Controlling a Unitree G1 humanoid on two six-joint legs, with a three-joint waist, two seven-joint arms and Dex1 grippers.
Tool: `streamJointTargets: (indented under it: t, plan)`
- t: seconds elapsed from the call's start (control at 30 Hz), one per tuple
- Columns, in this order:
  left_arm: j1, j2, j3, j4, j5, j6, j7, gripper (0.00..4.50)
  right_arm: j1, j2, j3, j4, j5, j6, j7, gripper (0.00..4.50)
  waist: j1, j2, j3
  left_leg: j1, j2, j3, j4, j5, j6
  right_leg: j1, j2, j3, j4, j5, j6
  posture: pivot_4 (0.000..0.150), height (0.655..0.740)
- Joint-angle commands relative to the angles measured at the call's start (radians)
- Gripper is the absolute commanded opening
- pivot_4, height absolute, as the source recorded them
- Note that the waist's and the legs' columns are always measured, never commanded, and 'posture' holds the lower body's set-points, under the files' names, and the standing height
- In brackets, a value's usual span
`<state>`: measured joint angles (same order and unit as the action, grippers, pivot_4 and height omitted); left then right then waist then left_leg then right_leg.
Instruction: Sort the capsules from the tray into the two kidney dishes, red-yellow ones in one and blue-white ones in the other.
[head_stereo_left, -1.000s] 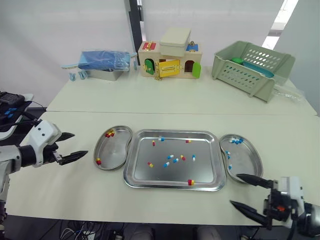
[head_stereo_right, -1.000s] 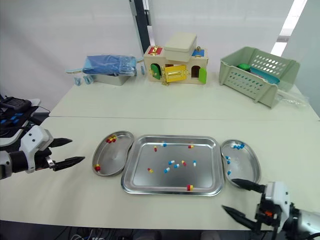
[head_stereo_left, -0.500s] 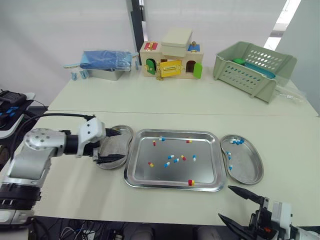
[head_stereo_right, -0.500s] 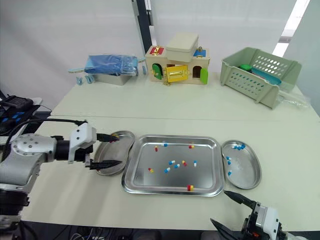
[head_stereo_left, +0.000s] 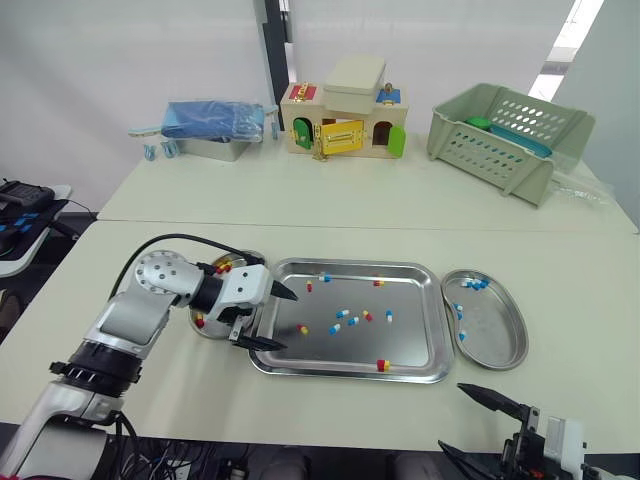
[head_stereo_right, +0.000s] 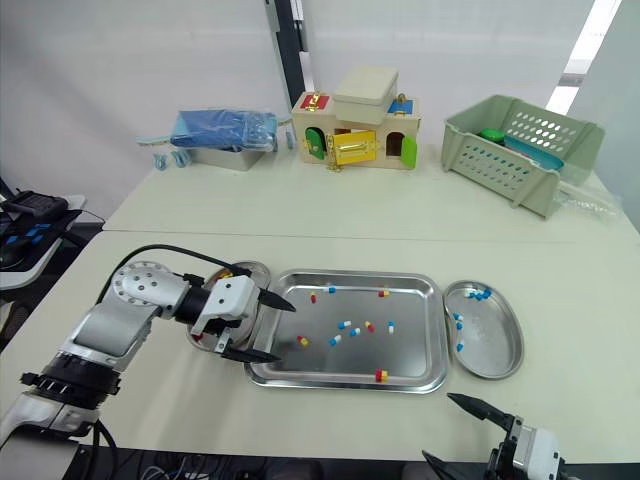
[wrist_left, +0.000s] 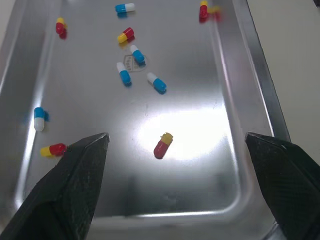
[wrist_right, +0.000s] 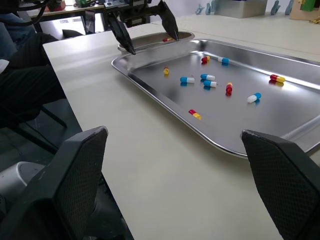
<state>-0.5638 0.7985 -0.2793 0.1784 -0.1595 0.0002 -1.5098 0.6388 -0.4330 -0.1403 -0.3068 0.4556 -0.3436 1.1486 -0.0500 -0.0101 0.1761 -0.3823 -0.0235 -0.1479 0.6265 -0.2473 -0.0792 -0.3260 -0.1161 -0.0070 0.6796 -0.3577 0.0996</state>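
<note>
The left gripper (head_stereo_left: 288, 322) stood open over the tray's (head_stereo_left: 410, 345) left edge, a red-yellow capsule (head_stereo_left: 300, 328) lying just right of its tips, far from the open right gripper (head_stereo_left: 450, 416).

Along the far side of the worktop (head_stereo_left: 330, 200) I see three things in a row: a metal box (head_stereo_left: 208, 149) on the left with a blue packet (head_stereo_left: 212, 118) on top, a wooden toy house (head_stereo_left: 343, 122) with coloured doors in the middle, and a pale green slotted basket (head_stereo_left: 505, 140) on the right. Small blue clips (head_stereo_left: 155, 151) lie just left of the box.
</note>
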Motion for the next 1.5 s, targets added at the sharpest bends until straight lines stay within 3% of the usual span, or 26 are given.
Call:
streamJointTargets:
  t: [0.03,0.37,0.47,0.67,0.77,0.93,1.23,1.5]
  plan:
    - [-0.055,-0.018,-0.027,0.068,0.040,-0.065,-0.035,4.50,0.004,-0.009,0.004,-0.011,0.017,-0.022,-0.008,4.49,0.000,0.000,0.000,0.000,0.000,0.000,0.000,0.000,0.000,0.000,0.000,0.000,0.000,0.000,0.000,0.150,0.7400]
    - [-0.146,-0.106,-0.095,0.217,0.148,-0.107,-0.034,4.50,0.031,-0.001,0.022,-0.017,0.002,-0.047,-0.042,4.49,-0.003,0.000,0.000,0.000,0.000,-0.001,0.001,0.000,0.000,0.000,0.000,-0.001,0.000,0.000,0.000,0.150,0.7400]
    - [-0.149,-0.116,-0.107,0.236,0.172,-0.121,-0.032,3.92,0.042,-0.003,0.030,-0.019,-0.001,-0.056,-0.051,4.50,-0.002,0.000,0.000,0.000,0.000,-0.001,0.001,0.000,0.000,0.000,0.000,-0.001,0.000,0.000,0.000,0.150,0.7400]
    - [-0.143,-0.127,-0.116,0.269,0.192,-0.161,-0.028,1.97,0.058,-0.010,0.036,-0.023,-0.004,-0.067,-0.067,4.50,-0.001,0.000,0.000,0.001,0.000,-0.001,0.001,0.000,0.000,0.001,0.000,-0.001,0.000,0.000,0.000,0.150,0.7400]
    - [-0.136,-0.129,-0.119,0.287,0.200,-0.182,-0.022,1.45,0.069,-0.012,0.039,-0.026,-0.004,-0.073,-0.071,4.50,-0.001,0.000,0.000,0.003,0.000,-0.001,0.001,0.000,0.000,0.004,0.000,-0.001,0.000,0.000,0.000,0.150,0.7400]
    - [-0.128,-0.127,-0.117,0.290,0.195,-0.194,-0.026,0.02,0.075,-0.014,0.042,-0.021,0.000,-0.089,-0.074,4.50,-0.001,0.000,0.000,0.003,0.000,-0.001,0.001,0.000,0.000,0.005,0.000,-0.001,0.000,0.000,0.000,0.150,0.7400]
    - [-0.107,-0.129,-0.094,0.233,0.146,-0.145,-0.031,0.02,0.063,-0.026,0.048,-0.018,0.008,-0.090,-0.080,4.50,-0.001,0.000,0.000,0.004,0.000,-0.002,0.001,0.000,0.000,0.005,0.000,-0.001,0.000,0.000,0.000,0.150,0.7400]
    - [-0.055,-0.021,0.008,0.054,0.084,0.033,0.013,0.02,0.061,-0.038,0.050,-0.024,0.024,-0.090,-0.071,4.50,-0.004,0.000,0.000,0.003,0.000,-0.003,0.001,0.000,0.000,0.005,0.000,-0.002,-0.001,0.000,0.000,0.150,0.7400]
